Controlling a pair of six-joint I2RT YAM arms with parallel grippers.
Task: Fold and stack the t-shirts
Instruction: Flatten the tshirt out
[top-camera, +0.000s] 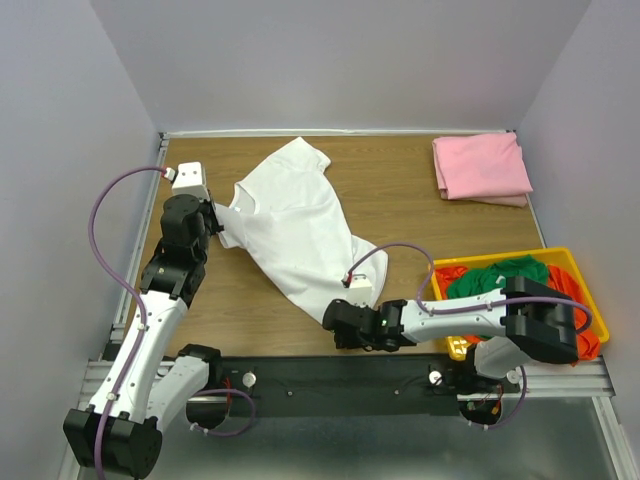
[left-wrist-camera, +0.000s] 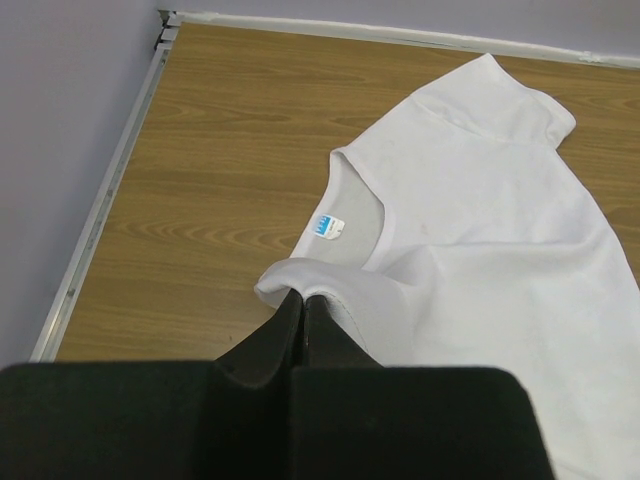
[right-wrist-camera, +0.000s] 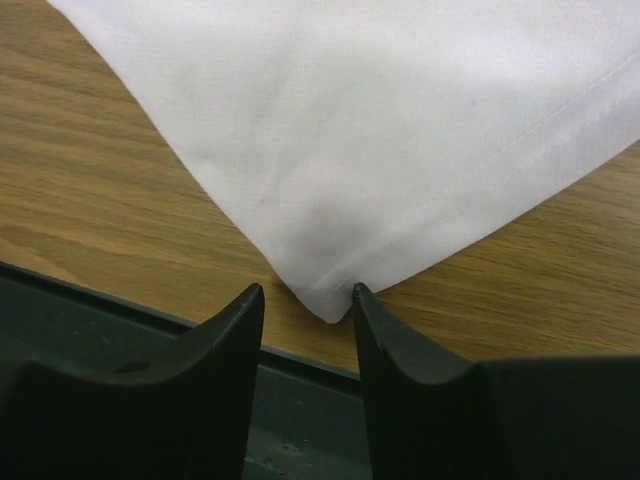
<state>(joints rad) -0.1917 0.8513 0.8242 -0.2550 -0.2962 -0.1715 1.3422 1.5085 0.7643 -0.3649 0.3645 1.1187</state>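
— One white t-shirt (top-camera: 295, 225) lies spread across the middle of our table (top-camera: 390, 190), collar toward the left.
— And our left gripper (left-wrist-camera: 303, 298) has its fingers clamped together on a fold of it beside the collar.
— Our right gripper (right-wrist-camera: 305, 300)?
— Fingers apart, the hem corner lying between their tips.
— We also see a pink t-shirt (top-camera: 481, 168) folded at the far right; a green t-shirt (top-camera: 495, 275) and an orange t-shirt (top-camera: 452, 272) lie in the yellow basket (top-camera: 556, 252).
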